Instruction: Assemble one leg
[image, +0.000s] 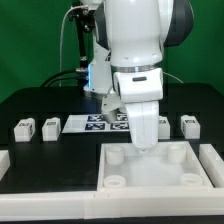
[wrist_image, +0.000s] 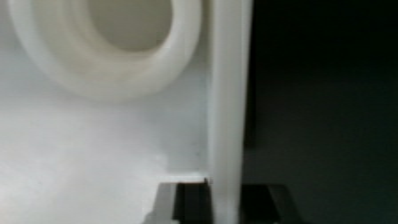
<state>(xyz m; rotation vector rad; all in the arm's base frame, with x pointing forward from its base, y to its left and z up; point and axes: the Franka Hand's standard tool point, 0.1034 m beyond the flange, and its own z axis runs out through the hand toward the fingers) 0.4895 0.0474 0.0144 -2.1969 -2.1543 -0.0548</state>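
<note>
The large white tray-like part (image: 155, 167) lies at the front of the black table. My gripper (image: 146, 143) reaches down onto its far wall. In the wrist view the thin white wall (wrist_image: 228, 100) runs between my two dark fingers (wrist_image: 191, 203), one on each side and touching it, so the gripper (wrist_image: 228, 192) is shut on the wall. A round corner socket (wrist_image: 125, 40) shows inside the tray. Two legs (image: 24, 127) (image: 49, 126) stand at the exterior view's left, and two more (image: 163, 124) (image: 189, 124) at its right, all apart from the gripper.
The marker board (image: 92, 123) lies behind the tray, partly hidden by my arm. White blocks sit at the table's left edge (image: 4, 160) and right edge (image: 213, 163). Cables hang behind the arm.
</note>
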